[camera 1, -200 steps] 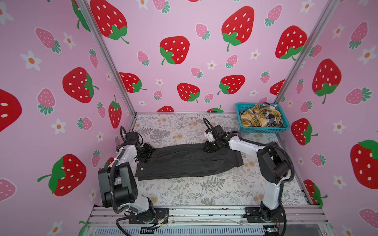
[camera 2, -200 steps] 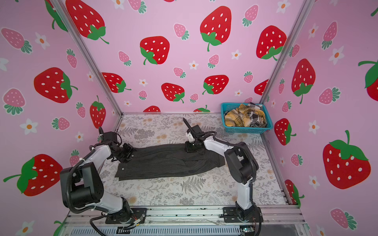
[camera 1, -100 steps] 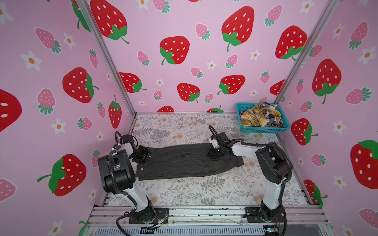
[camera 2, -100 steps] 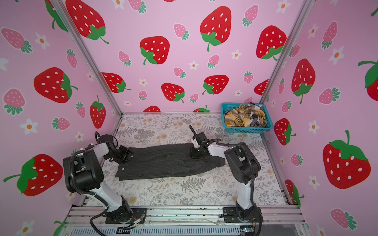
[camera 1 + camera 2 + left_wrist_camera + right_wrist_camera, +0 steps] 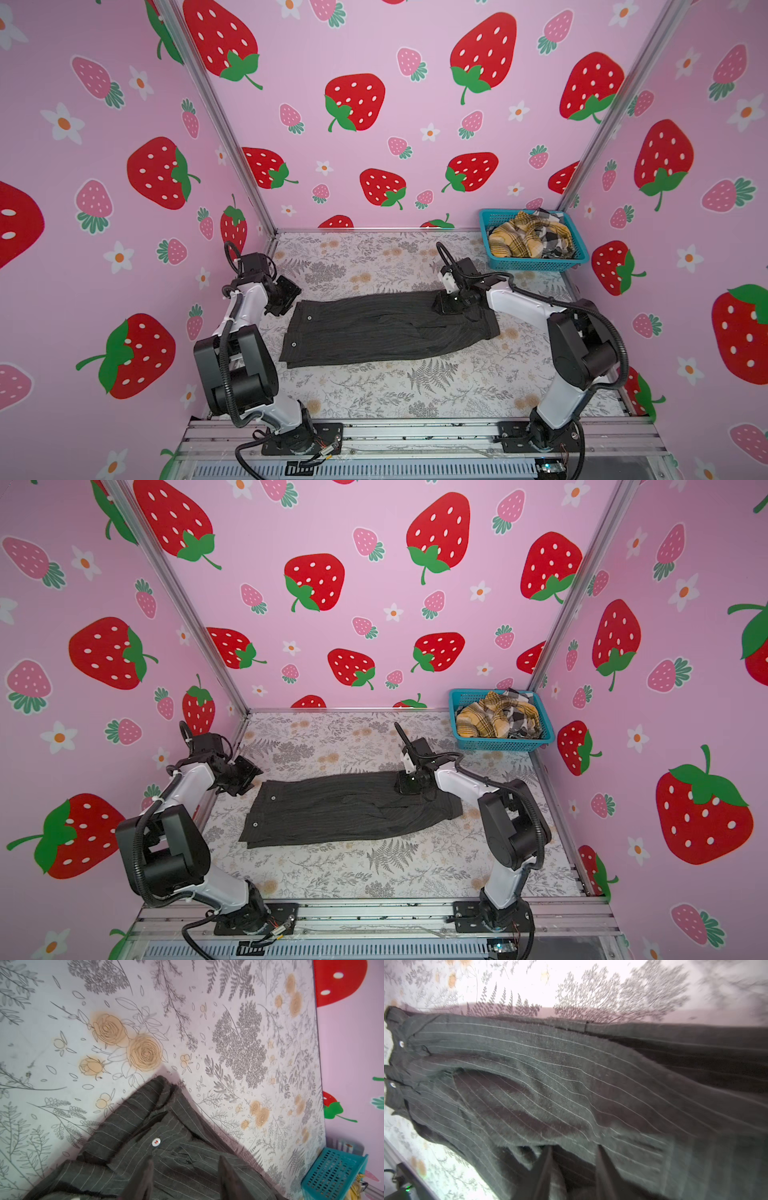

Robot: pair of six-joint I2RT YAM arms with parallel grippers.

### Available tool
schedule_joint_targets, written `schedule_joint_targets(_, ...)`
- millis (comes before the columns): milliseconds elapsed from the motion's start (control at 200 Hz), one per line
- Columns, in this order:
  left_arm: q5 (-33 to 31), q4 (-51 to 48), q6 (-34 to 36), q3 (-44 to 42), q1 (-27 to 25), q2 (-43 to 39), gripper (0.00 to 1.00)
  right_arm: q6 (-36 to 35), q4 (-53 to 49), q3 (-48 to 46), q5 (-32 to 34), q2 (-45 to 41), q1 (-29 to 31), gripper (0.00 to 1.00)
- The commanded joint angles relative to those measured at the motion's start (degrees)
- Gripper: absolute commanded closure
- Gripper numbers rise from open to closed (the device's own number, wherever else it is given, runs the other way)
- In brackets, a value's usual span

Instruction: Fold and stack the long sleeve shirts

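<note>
In both top views the pinstriped shirt [image 5: 374, 332] [image 5: 340, 812] is laid flat across the middle of the bench [image 5: 374, 395], folded into a long dark band with pale buttons [image 5: 309, 317] at its left end; the left tool [image 5: 286, 296] is held just beside the far left corner of the cloth; the right tool [image 5: 446, 305] is set low over the far edge near the right end; a blue basket [image 5: 536, 264] is placed in the far right corner, well apart, with a plaid shirt [image 5: 513, 245] and a check shirt [image 5: 555, 237] heaped in it.

In the left wrist view the left tool [image 5: 186, 1159] is seen released, its fingers [image 5: 145, 1178] parted above the striped cloth, with nothing pinched between them; one of the pale buttons [image 5: 156, 1142] is shown just ahead; the shirt's corner is rumpled in layers on the bench.

In the right wrist view, somewhat blurred, the right tool [image 5: 574, 1147] is likewise released, its two fingers spread over the cloth; the pinstriped shirt [image 5: 550, 1084] is stretched away along the bench.
</note>
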Motion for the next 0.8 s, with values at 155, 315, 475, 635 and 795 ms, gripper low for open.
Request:
schedule_joint_targets(155,4.1,0.8,-0.6,0.3,-8.5,6.6,0.82,4.3,-7.8,-10.5,7.5,-12.6,5.7,0.59)
schedule_joint_targets(315,5.5,1.4,-0.6,1.4,-8.3,13.2,0.93,10.0,-2.9,-17.5,3.7,-14.7,8.8,0.6)
schedule_joint_targets(475,4.0,0.8,-0.1,1.3,-7.5,17.1,0.99,12.6,0.7,-15.8,4.1,-5.3,8.0,0.62)
schedule_joint_targets(635,2.1,0.1,-0.1,-1.4,-6.2,17.2,1.0,9.8,0.2,-4.6,8.8,8.1,0.6,0.67)
schedule_joint_targets(795,3.4,1.4,-1.6,-8.1,-8.6,11.7,1.0,3.4,-5.8,21.0,10.5,22.0,-6.1,0.66)
